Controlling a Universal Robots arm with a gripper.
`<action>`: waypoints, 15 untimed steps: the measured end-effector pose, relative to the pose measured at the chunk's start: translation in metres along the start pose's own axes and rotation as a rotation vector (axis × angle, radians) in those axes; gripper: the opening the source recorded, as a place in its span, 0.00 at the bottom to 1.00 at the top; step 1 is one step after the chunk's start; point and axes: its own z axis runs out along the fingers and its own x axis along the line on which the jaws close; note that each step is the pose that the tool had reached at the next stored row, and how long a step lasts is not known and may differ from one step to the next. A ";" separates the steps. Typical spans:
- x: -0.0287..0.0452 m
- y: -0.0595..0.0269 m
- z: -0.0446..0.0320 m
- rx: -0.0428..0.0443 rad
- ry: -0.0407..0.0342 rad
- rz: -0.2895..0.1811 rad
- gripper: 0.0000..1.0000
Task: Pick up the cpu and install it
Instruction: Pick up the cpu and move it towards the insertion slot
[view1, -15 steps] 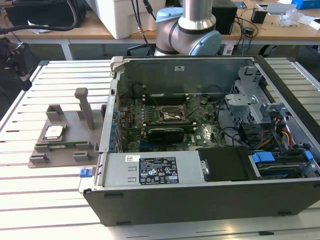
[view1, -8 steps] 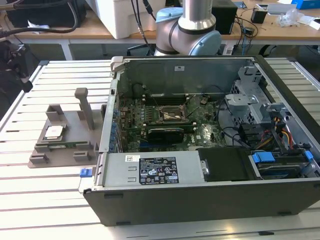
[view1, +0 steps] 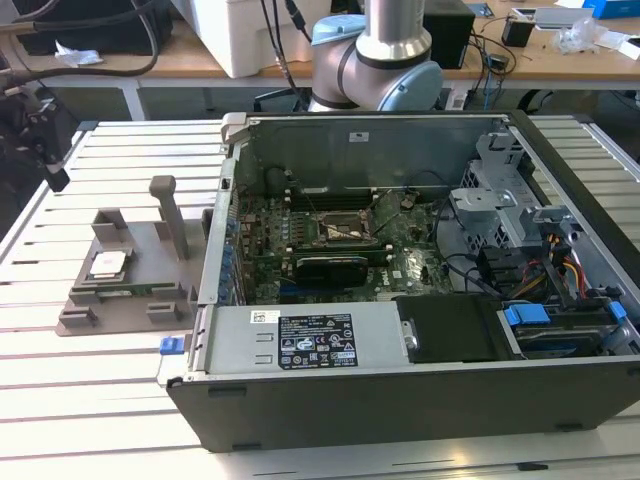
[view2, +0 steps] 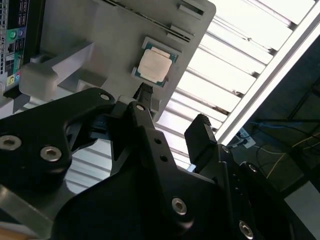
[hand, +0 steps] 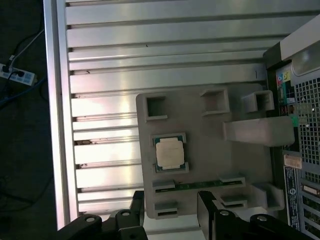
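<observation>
On tray (hand: 210, 160) (tool (hand: 171, 201) well apart): cpu (hand: 170, 153)

**The cpu lies flat in its recess on the grey fixture plate**

The cpu (view1: 107, 264) is a small, flat square chip with a pale silvery metal top and a thin greenish rim. It lies level with the metal side up, seated in a shallow square recess of the grey fixture plate (view1: 143, 238). Raised lips of the plate frame its corners. In the exterior view the recess is on the plate's left part, close to that outer edge. Both wrist views show the cpu (view2: 156, 65) (hand: 170, 153) sitting square within the recess.
</observation>
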 end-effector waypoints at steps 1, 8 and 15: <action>0.0000 0.0000 0.0017 0.0000 -0.0001 0.000 0.54; -0.0001 0.0024 0.0176 0.0138 -0.0006 -0.019 0.54; -0.0014 0.0045 0.0275 0.0152 0.0014 -0.112 0.54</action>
